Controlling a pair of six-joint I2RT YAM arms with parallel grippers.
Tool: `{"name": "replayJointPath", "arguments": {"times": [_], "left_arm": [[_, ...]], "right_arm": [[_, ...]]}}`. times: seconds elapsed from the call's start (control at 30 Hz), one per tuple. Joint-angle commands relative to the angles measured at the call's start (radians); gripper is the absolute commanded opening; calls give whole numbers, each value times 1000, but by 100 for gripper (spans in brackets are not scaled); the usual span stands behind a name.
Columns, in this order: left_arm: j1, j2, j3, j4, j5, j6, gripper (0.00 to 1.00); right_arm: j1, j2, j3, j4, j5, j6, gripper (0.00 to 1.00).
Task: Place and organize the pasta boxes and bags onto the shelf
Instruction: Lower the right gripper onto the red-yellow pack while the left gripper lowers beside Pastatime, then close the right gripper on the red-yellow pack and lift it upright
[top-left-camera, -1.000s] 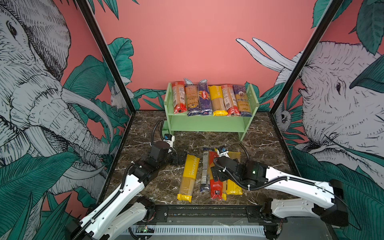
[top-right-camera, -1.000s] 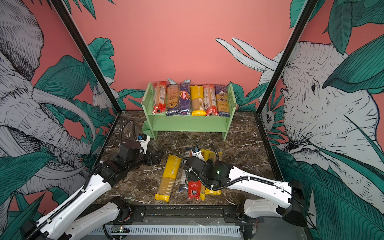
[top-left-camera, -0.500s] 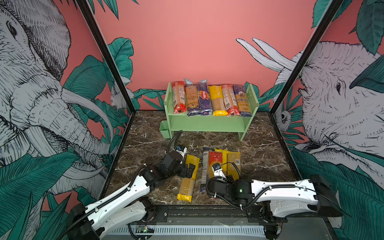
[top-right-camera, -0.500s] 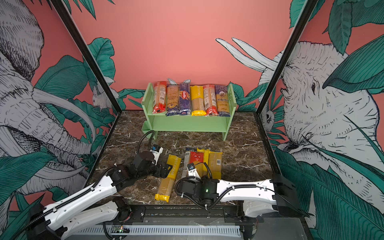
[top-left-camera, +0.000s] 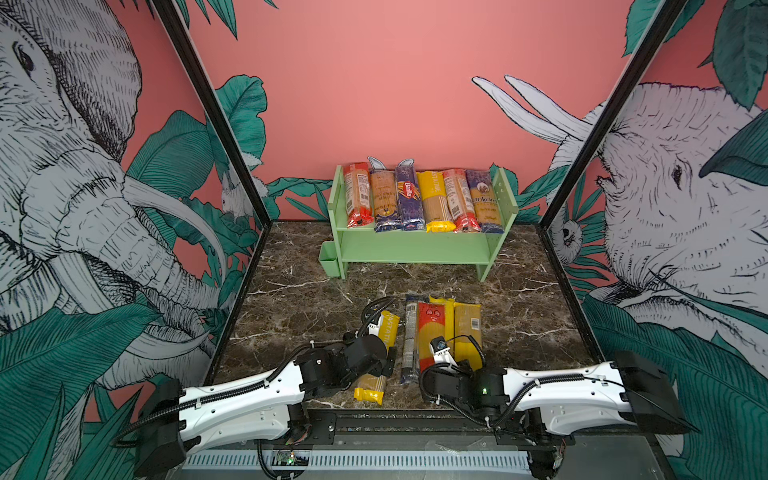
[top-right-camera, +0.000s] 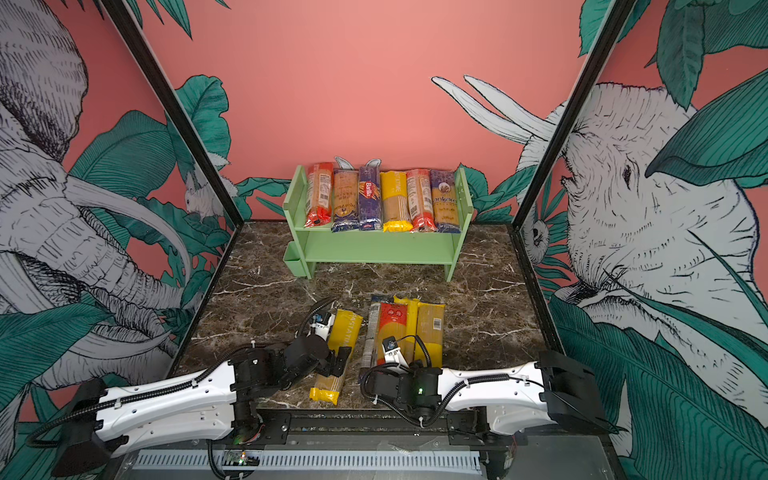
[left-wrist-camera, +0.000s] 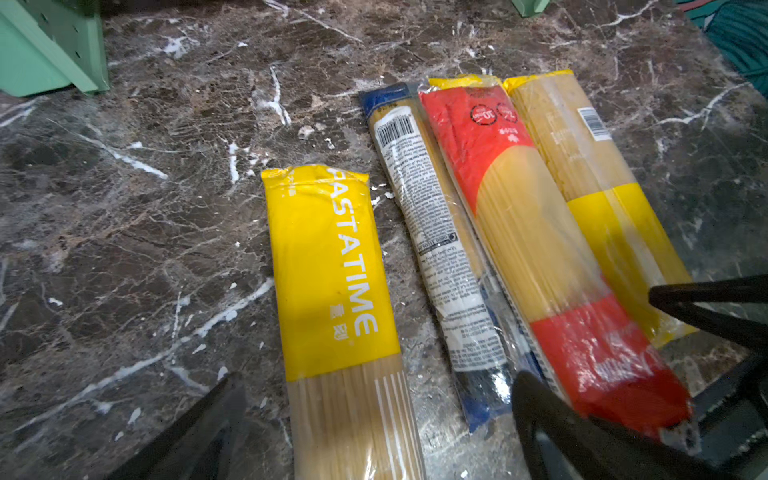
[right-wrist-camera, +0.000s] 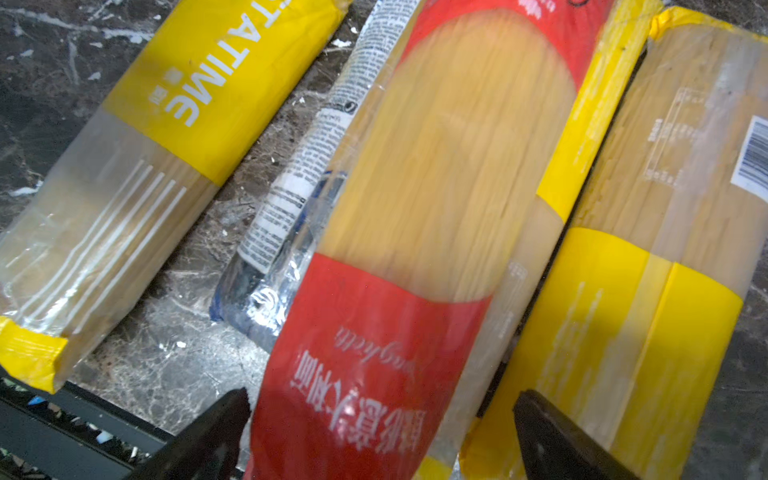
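six packs (top-left-camera: 434, 199) on shelf (top-left-camera: 415, 251); left gripper (left-wrist-camera: 374, 415), right gripper (right-wrist-camera: 382, 419) spread wide

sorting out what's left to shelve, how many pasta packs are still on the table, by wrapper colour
red pack: 1
blue-ended narrow pack: 1
yellow: 3, the PASTATIME pack, the half-covered pack beneath the red one, the rightmost pack
total on the table: 5

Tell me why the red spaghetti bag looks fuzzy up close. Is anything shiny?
In the right wrist view the red spaghetti bag is soft and blurred, probably because it is very near the lens; in the left wrist view light glints white off its wrapper; in both top views it looks sharp.
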Motion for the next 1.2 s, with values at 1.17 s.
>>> {"name": "replayJointPath", "arguments": {"times": [1.17], "left_arm": [[-2, 98, 91, 95, -62, 244, 99]], "right_arm": [[-32, 118, -126, 312, 65, 112, 81]]}}
